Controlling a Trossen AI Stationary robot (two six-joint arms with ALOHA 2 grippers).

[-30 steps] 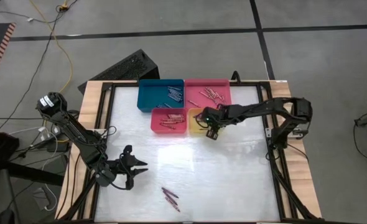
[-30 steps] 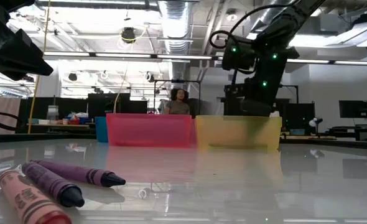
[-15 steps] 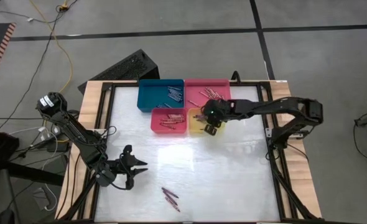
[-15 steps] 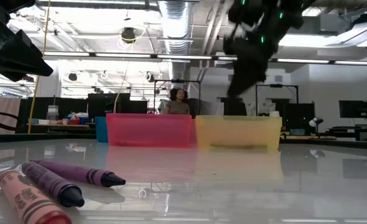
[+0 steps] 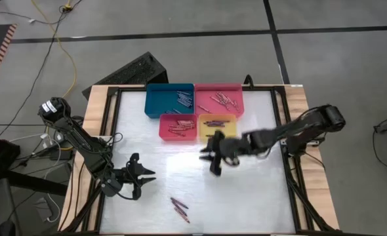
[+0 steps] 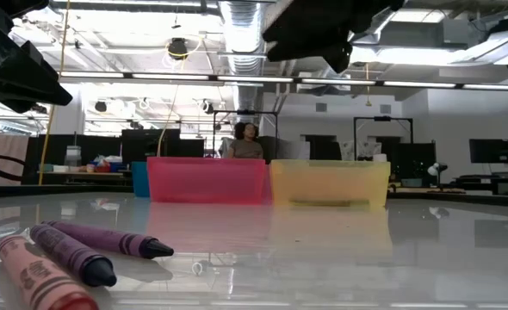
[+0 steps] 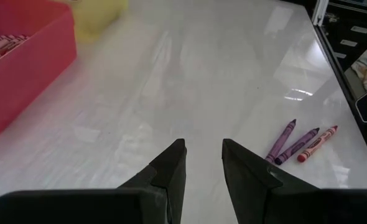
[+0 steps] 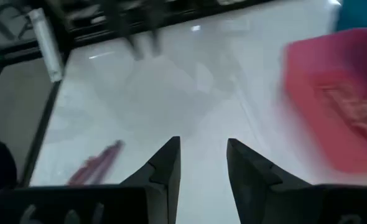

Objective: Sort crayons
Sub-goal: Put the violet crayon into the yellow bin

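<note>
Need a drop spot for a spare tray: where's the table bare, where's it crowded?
Bare: the right front of the table, past the loose crayons; also the left strip beside the blue tray. Crowded: the four trays at the back, the right gripper before the yellow tray, and the left gripper front-left.

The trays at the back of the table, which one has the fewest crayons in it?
The yellow tray, the front right one of the four. Only a few crayons show in it, while the blue, pink and red trays each hold more.
</note>
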